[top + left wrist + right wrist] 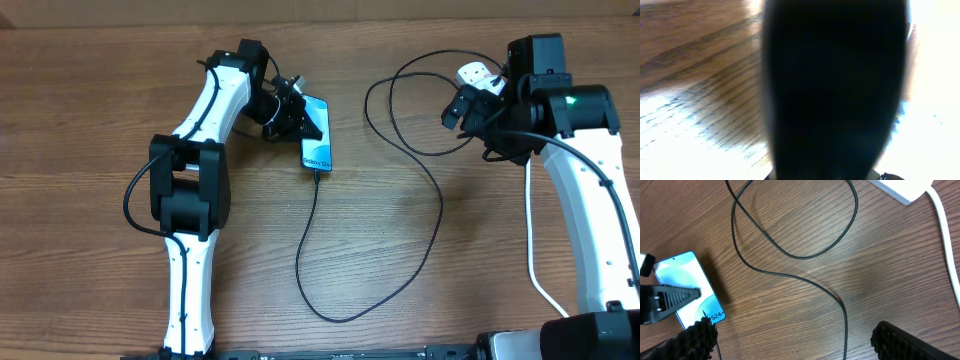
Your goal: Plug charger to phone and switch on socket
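Wood-grain table [420,260] is carrying everything. Phone [318,150] is lying a little beyond centre, screen up, w/ the left gripper [290,115] sitting over its far end. One finger is lying across the screen in the right wrist view, but whether it's clamping can't be told: left wrist cam is showing only a dark blur. Charger [440,215] is running from the phone's near end, looping near, then curling far-right toward the socket [475,73], which is peeking out white beside the right arm. Tip seems to be sitting at the phone's port; too small to confirm it's seated. Right gripper [797,342] is hovering just near-left of the socket, fingers wide apart, holding nothing.

Step in hand is prob. the switch, which is too small to make out. Doing it well means:
- bringing the fingers together so one firm tip is pressing
- coming in from above & pushing straight down, since the strip may slide
- avoiding the cable loop & thick white cord [946,245]
- steadying the phone w/ the left arm so nothing is tugging loose
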`<action>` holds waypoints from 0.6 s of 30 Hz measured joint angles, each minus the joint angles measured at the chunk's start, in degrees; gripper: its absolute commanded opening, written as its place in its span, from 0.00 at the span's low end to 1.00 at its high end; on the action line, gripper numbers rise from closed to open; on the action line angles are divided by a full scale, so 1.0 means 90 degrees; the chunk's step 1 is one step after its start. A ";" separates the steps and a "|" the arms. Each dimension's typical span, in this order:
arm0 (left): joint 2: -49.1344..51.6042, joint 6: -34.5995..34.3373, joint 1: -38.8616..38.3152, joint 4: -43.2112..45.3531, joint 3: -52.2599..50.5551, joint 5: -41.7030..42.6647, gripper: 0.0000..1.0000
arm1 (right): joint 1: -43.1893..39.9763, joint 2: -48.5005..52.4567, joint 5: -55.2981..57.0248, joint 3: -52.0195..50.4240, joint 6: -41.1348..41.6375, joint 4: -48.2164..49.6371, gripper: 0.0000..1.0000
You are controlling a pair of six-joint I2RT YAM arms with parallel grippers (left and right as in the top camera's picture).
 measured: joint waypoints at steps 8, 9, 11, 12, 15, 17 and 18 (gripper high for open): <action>0.0005 0.0083 -0.0056 -0.0068 0.0000 -0.0296 0.04 | -0.0002 0.0039 0.0000 0.0000 0.0002 -0.0002 1.00; 0.0005 0.0083 -0.0080 -0.0068 0.0000 -0.0374 0.04 | 0.0000 0.0039 0.0000 0.0000 0.0002 0.0002 1.00; 0.0005 0.0083 -0.0129 -0.0066 0.0000 -0.0500 0.04 | -0.0005 0.0039 0.0000 0.0000 0.0002 0.0000 1.00; 0.0005 0.0083 -0.0146 -0.0063 0.0000 -0.0554 0.04 | -0.0005 0.0039 0.0002 0.0000 0.0002 -0.0002 1.00; 0.0005 0.0080 -0.0168 -0.0032 0.0000 -0.0697 0.04 | -0.0005 0.0041 0.0002 0.0000 0.0002 0.0000 1.00; 0.0005 0.0044 -0.0180 0.0024 0.0000 -0.0828 0.04 | -0.0007 0.0041 0.0000 0.0000 0.0005 0.0002 1.00; 0.0005 0.0029 -0.0180 0.0044 0.0000 -0.0879 0.04 | -0.0010 0.0041 0.0000 0.0000 0.0005 -0.0002 1.00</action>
